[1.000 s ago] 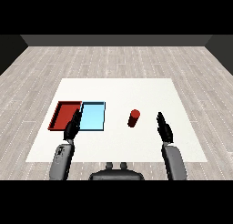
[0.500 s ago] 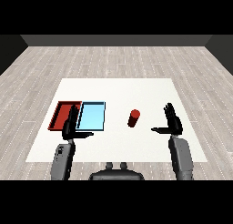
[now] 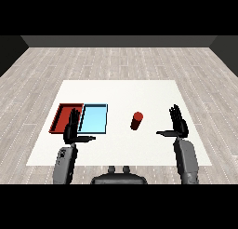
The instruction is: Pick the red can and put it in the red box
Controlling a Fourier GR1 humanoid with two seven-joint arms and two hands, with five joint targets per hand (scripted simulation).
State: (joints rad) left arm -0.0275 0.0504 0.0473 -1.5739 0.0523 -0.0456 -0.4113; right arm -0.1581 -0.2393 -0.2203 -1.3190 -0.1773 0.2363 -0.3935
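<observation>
Head view, looking down across the white rectangular table (image 3: 119,90), gives you everything at once. You can see the small red cylindrical can (image 3: 136,121) standing upright on the bare tabletop, a little right of the middle, with nothing touching it. It sits apart from both trays, with open white surface between it and the nearer one.

On your left half of the table lie the two shallow trays, side by side and touching along one long edge: the red rectangular tray (image 3: 61,113) on the outside and the light blue rectangular tray (image 3: 95,118) next to it, closer to the can.

Your robot's right hand (image 3: 177,124) is raised over the table to the right of the can, near it but clearly separated from it. Its fingers are straight and spread upward, and the thumb sticks out sideways toward the can; it holds nothing.

The left hand (image 3: 72,129) is in front of the seam between the two trays, overlapping their near edges in the view. Its fingers are likewise straight and pointing up, thumb extended to the right across the front of the blue tray, and it grasps nothing. Both grey forearms rise from the lower corners.
</observation>
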